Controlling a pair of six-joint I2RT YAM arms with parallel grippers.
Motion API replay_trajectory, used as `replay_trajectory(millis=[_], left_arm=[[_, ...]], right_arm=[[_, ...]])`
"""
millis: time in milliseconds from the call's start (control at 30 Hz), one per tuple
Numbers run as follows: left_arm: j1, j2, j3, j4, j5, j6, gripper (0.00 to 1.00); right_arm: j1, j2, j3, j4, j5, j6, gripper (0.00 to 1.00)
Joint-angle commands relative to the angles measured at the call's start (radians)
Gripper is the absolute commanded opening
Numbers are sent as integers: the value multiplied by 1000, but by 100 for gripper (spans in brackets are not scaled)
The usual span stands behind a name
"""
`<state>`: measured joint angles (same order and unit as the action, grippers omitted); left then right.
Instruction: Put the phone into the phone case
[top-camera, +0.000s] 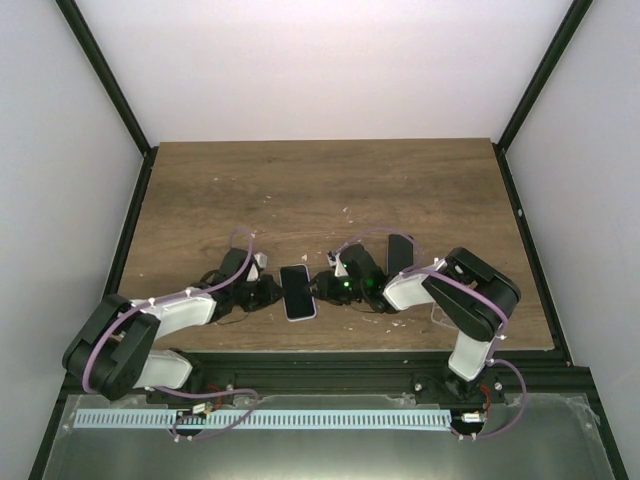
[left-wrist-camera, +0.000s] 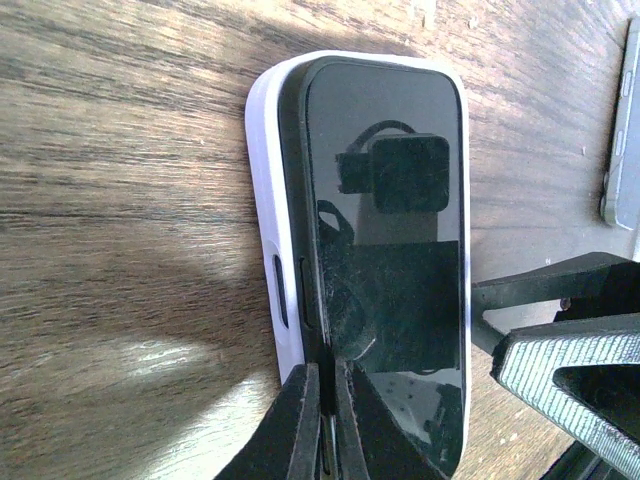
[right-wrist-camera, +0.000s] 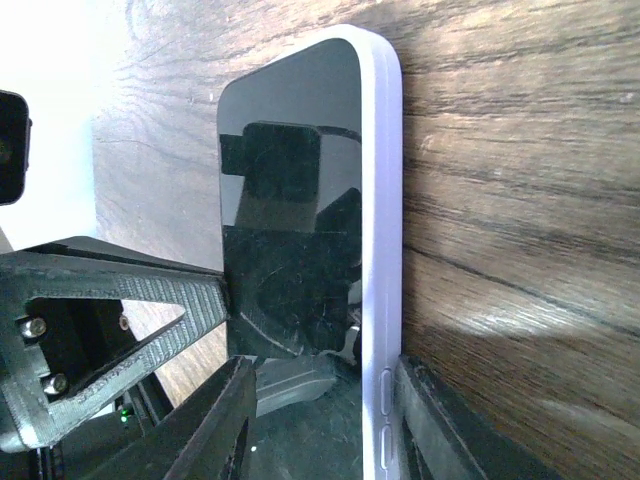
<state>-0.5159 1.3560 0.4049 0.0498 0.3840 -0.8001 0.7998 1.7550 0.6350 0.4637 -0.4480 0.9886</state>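
Note:
The black-screened phone (top-camera: 297, 290) lies in a white phone case near the table's front edge, between both grippers. In the left wrist view the phone (left-wrist-camera: 390, 200) sits tilted, its left side raised above the case wall (left-wrist-camera: 262, 200). My left gripper (left-wrist-camera: 325, 410) is shut, pressing at that raised edge; in the top view it (top-camera: 270, 290) is just left of the phone. In the right wrist view my right gripper (right-wrist-camera: 325, 420) straddles one long edge of the phone (right-wrist-camera: 290, 220) and case (right-wrist-camera: 382, 200), one finger (right-wrist-camera: 430, 420) against the case's side. In the top view it (top-camera: 328, 287) is just right of the phone.
The wooden table (top-camera: 330, 190) stretches far behind the phone. A dark flat slab (top-camera: 400, 252) lies beside the right arm; its grey edge shows in the left wrist view (left-wrist-camera: 620, 130). Black frame posts and white walls enclose the table.

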Motion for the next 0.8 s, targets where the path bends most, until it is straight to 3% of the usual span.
replay_trajectory(millis=[0, 300, 467, 633, 767], left_arm=[[-10, 40, -68, -67, -19, 4, 3], [-10, -25, -56, -119, -15, 3, 15], [-10, -40, -59, -139, -30, 5, 15], [-9, -52, -66, -133, -26, 11, 14], [-10, -35, -68, -118, -19, 11, 13]], right_arm=[[19, -30, 11, 204, -137, 28, 39], [18, -34, -12, 283, -165, 44, 39], [18, -24, -28, 353, -191, 68, 40], [18, -11, -10, 270, -166, 50, 41], [19, 42, -24, 378, -214, 92, 41]])
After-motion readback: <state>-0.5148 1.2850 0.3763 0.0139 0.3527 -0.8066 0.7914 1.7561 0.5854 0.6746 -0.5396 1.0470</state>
